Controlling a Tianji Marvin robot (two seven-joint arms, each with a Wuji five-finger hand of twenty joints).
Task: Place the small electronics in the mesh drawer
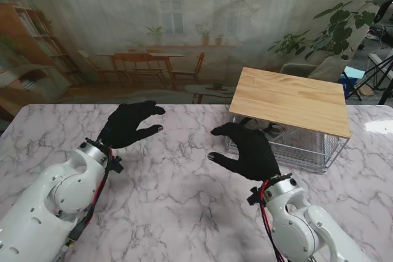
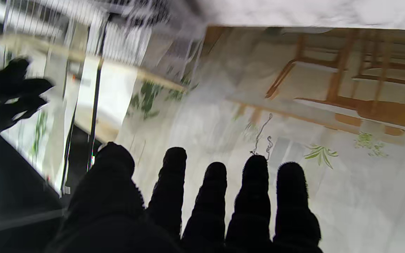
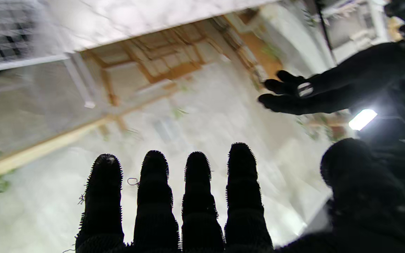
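One mesh drawer [image 1: 307, 145], seemingly; two hands.

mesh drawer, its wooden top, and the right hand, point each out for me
white wire mesh drawer [image 1: 307, 150]: stand view, on its front mesh wall.
light wooden top board [image 1: 288, 97]: stand view, middle of its upper face.
black-gloved right hand [image 1: 250, 150]: stand view, back of the hand, fingers spread.

Stand view: looked down from above the shoulders over the marble table [image 1: 184, 176].
Left wrist view: looked along its fingers [image 2: 255, 196], picture upside down.
Right wrist view: likewise inverted, close behind its own fingers [image 3: 197, 196].
Shared: all three caught the mesh drawer [image 1: 295, 145] [image 2: 125, 42] [image 3: 2, 31].
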